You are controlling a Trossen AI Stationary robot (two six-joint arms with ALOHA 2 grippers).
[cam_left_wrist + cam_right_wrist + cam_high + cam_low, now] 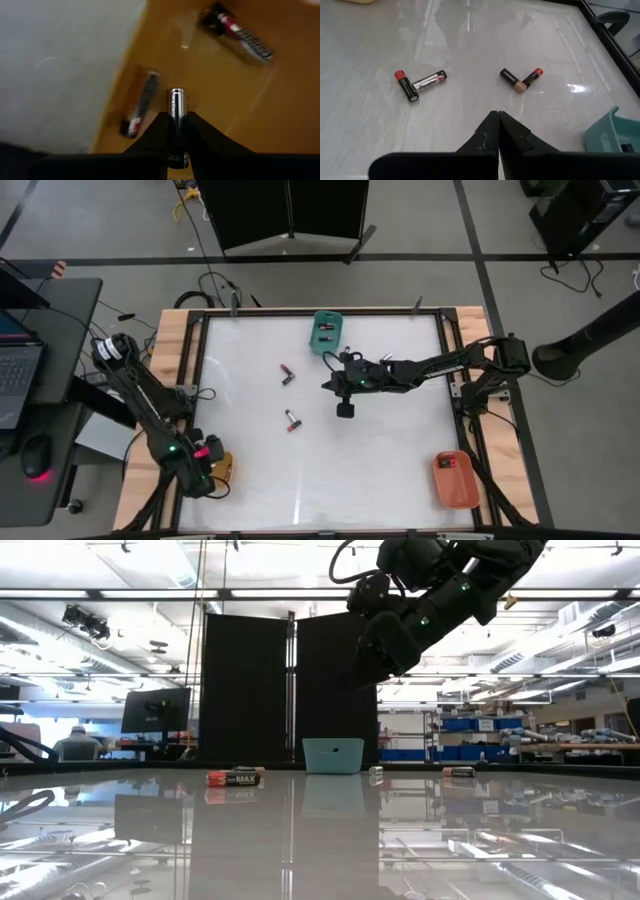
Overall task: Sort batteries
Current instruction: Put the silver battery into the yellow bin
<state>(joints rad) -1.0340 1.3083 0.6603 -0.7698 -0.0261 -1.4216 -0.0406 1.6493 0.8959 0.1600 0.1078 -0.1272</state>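
My left gripper point(205, 465) is at the table's near left corner, over the yellow tray point(223, 471), shut on a silvery battery point(177, 102). Two more batteries point(140, 103) point(239, 31) lie on that tray's floor point(225, 100). My right gripper point(345, 408) hangs shut and empty above the table's middle, well above the surface in the low view point(372, 660). Two pairs of red-ended and dark batteries point(287, 373) point(293, 420) lie on the table to its left, also seen in the right wrist view point(521, 79) point(420, 82). The teal tray point(325, 332) at the far edge holds batteries. My left gripper point(177, 116) pinches the silvery battery between its two fingers. The battery lies along the fingers, and its bright end point(177, 95) sticks out past the fingertips toward the tray floor. Whether that end touches the tray, I cannot tell.
An orange-red tray point(453, 478) sits at the near right corner. The table has a raised dark frame point(450, 370) on wooden side rails. A laptop and mouse are on a desk beyond the left edge. Bare white surface stretches across the table's near half.
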